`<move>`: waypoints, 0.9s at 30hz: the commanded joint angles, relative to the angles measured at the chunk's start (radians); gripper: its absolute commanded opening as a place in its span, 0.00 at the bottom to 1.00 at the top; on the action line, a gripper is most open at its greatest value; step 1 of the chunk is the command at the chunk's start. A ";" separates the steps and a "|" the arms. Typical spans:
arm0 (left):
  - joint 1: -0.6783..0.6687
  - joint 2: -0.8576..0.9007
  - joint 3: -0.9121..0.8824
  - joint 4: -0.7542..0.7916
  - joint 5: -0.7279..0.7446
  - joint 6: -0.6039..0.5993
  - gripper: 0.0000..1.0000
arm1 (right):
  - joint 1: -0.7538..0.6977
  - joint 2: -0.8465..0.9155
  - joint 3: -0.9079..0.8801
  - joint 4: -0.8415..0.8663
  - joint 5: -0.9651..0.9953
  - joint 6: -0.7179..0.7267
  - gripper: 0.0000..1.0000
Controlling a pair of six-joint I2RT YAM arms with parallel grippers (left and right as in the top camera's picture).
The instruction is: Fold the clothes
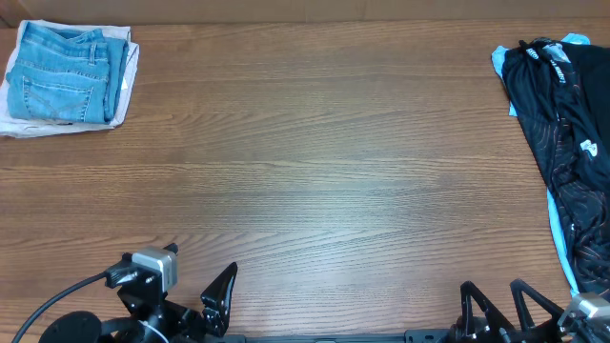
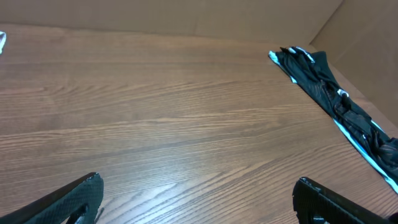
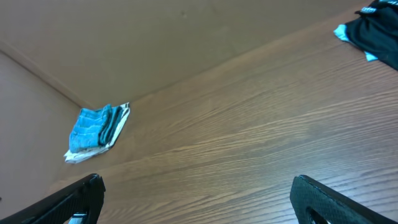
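The light blue denim jeans (image 1: pixel 62 71) lie folded in a compact stack at the far left corner of the table, with a stitched pocket facing up. They also show small in the right wrist view (image 3: pixel 93 127). My left gripper (image 1: pixel 205 286) is open and empty at the near edge, left of centre, over bare wood (image 2: pixel 199 183). My right gripper (image 1: pixel 493 288) is open and empty at the near edge on the right, also over bare wood (image 3: pixel 198 180). Both are far from the jeans.
A white folded cloth (image 1: pixel 19 124) lies under the jeans. A heap of black clothing with light blue fabric beneath it (image 1: pixel 572 143) runs along the table's right edge, and shows in both wrist views (image 2: pixel 329 93) (image 3: pixel 379 15). Brown walls border the far side.
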 commanded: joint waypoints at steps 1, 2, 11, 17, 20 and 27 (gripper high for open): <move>-0.003 0.000 -0.023 0.013 0.004 0.023 1.00 | 0.002 0.003 0.000 0.006 0.036 0.015 1.00; -0.003 0.000 -0.027 0.014 0.004 0.023 1.00 | 0.002 0.003 0.000 0.006 0.060 0.015 1.00; -0.003 0.000 -0.028 0.005 0.005 0.022 1.00 | 0.002 0.003 0.000 0.006 0.087 0.015 1.00; -0.003 0.001 -0.028 0.005 0.005 0.022 1.00 | 0.002 0.003 0.000 -0.016 0.086 0.015 1.00; -0.003 0.001 -0.028 0.005 0.005 0.022 1.00 | 0.002 0.003 0.000 -0.043 0.086 0.015 1.00; -0.003 0.001 -0.028 0.004 0.005 0.022 1.00 | 0.002 0.003 0.000 -0.133 0.086 0.015 1.00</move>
